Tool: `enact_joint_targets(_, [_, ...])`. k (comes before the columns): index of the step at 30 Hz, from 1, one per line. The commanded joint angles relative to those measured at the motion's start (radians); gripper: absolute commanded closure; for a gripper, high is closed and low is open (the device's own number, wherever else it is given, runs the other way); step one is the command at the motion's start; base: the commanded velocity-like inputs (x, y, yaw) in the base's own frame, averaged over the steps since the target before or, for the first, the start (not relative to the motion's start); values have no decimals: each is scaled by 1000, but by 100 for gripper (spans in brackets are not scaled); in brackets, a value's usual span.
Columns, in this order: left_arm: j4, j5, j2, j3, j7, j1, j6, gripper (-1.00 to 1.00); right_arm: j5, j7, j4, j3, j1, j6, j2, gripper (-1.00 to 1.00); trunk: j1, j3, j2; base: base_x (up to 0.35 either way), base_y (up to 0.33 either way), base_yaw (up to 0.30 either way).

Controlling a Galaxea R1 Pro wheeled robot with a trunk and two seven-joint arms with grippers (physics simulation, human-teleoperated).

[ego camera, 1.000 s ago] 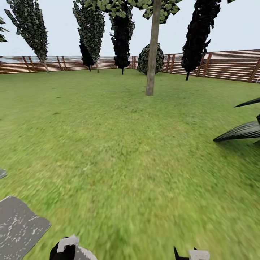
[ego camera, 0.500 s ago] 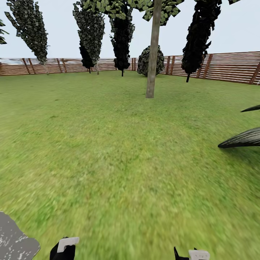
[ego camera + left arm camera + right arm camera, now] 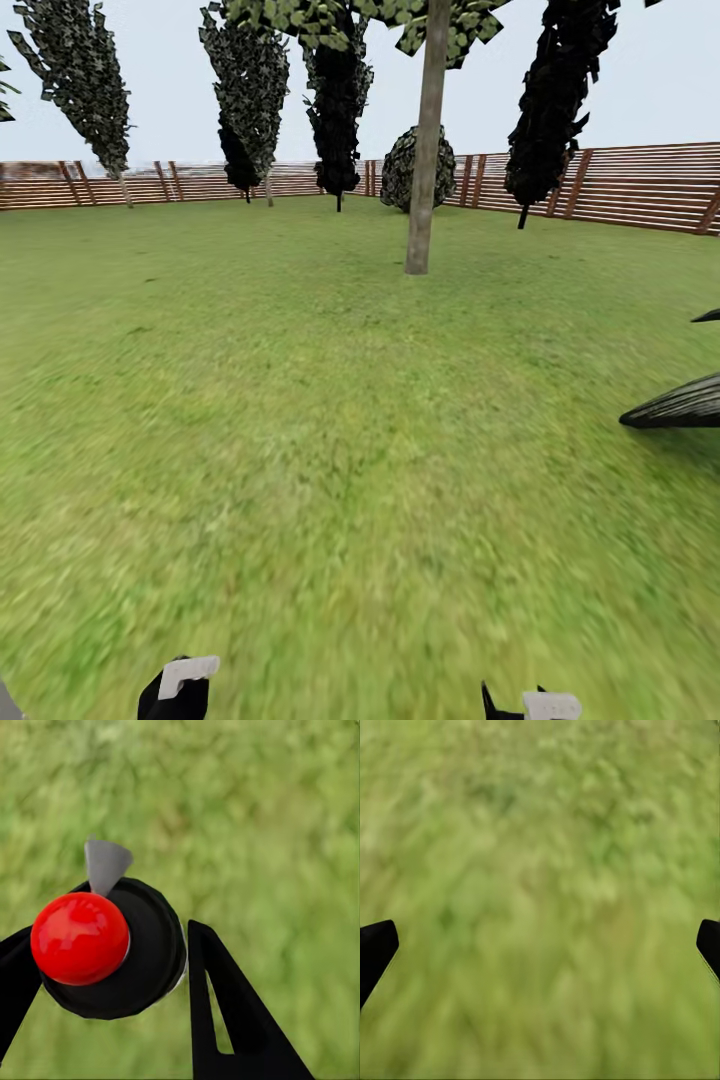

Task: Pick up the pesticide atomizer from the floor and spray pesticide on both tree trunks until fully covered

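- Left claw clamped on atomizer, above the lawn.
- Right claw spread apart, empty.
- Tree trunk stands mid-lawn, well short of the fence.

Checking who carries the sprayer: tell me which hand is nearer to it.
Left. The left hand has the sprayer between its fingers. The right hand hangs open over bare grass.
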Motion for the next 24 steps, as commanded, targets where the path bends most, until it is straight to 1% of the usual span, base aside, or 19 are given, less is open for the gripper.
enact_joint_targets(1, [1,2,0,0,1,-1,-3,100,0,0,1,-2,-1,-3,0,-100,0,-1,0,340,0,0])
enact_joint_targets(24, [1,3,0,0,2,0,-3,100,0,1,1,-2,0,-3,1,-100,0,-1,0,340,0,0])
